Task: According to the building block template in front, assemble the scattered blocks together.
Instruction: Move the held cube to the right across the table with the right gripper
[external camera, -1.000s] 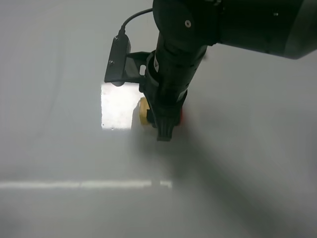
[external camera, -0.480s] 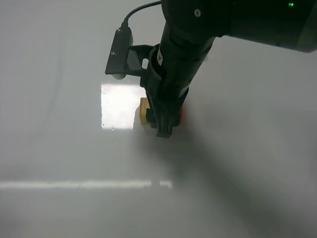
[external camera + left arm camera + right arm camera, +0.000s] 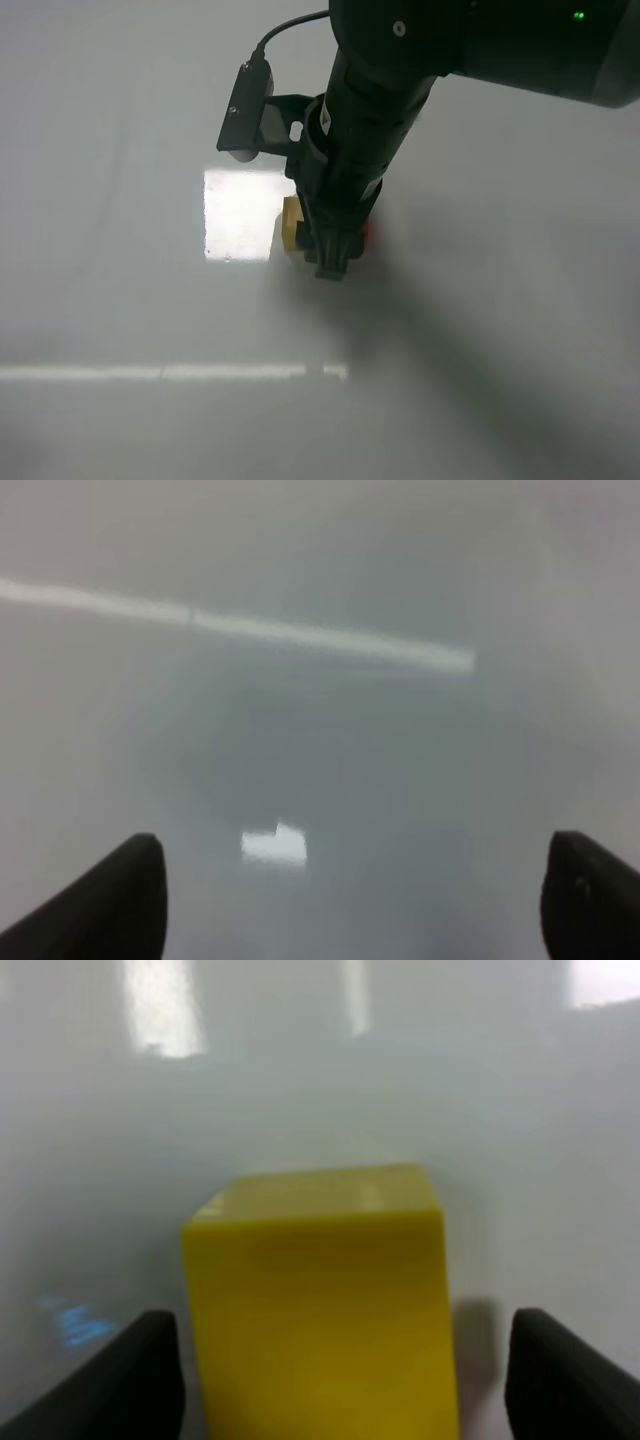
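Right wrist: yellow block between parted jaws of right hand

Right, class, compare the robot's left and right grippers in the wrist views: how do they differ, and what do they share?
The left gripper has only bare table between its fingers; the right gripper has a yellow block between its own. The high view shows the right gripper low over that block, while the left gripper is outside that view. Shared: both have dark fingers standing apart, open.
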You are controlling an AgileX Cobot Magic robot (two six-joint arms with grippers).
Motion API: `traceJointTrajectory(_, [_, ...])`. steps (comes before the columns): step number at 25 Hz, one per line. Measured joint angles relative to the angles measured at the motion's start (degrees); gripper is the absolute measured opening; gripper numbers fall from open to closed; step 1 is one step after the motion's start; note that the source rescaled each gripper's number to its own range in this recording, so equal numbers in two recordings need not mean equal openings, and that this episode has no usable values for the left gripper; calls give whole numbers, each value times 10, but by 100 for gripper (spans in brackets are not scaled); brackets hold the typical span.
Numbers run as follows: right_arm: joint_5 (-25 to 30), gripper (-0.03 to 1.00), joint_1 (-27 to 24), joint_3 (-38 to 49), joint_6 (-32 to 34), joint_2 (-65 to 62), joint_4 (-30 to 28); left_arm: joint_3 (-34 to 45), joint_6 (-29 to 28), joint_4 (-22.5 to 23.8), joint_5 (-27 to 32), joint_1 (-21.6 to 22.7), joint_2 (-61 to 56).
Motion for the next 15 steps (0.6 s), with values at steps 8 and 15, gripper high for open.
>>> traceJointTrajectory(8, [-1,33,0,0,5,11,-2,0,0,0,0,0,0])
traceJointTrajectory(15, [4,0,0,0,6,11,-16,0,0,0,0,0,0])
